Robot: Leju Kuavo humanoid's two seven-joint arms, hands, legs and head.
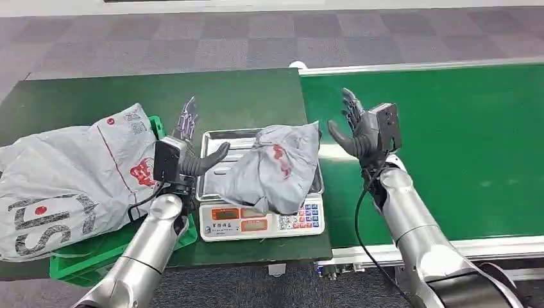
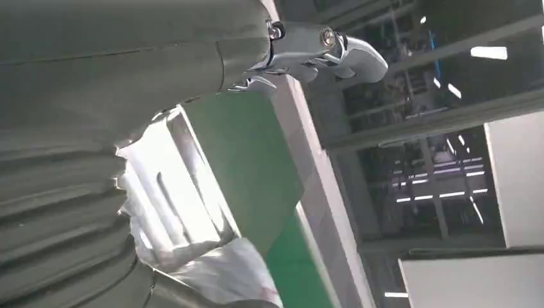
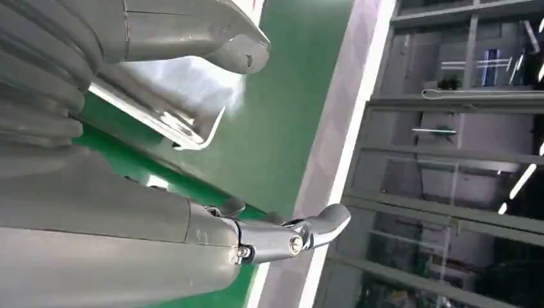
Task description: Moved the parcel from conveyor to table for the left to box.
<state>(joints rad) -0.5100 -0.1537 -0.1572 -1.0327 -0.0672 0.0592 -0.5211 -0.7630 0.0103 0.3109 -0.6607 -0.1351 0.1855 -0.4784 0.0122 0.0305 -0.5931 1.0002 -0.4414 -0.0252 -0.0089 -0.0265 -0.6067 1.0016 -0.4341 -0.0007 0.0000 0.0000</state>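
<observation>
On the dark green table, seen from the head view, a grey parcel lies slumped across the steel pan of a weighing scale, its right corner hanging just over the pan's edge toward the conveyor. The left hand stands upright just left of the parcel, fingers spread, the thumb reaching toward the bag but holding nothing. The right hand is raised over the conveyor's left edge, just right of the parcel, palm facing it and fingers apart, also holding nothing. At the table's left a big grey mail bag with red and black print lies on a green crate.

In the left wrist view, the left hand's fingers stretch out over the green surface, with the scale's bright pan and a bit of the parcel close by.

In the right wrist view, the right hand's thumb and a finger are set wide apart, the pan's corner and pale parcel between them.
</observation>
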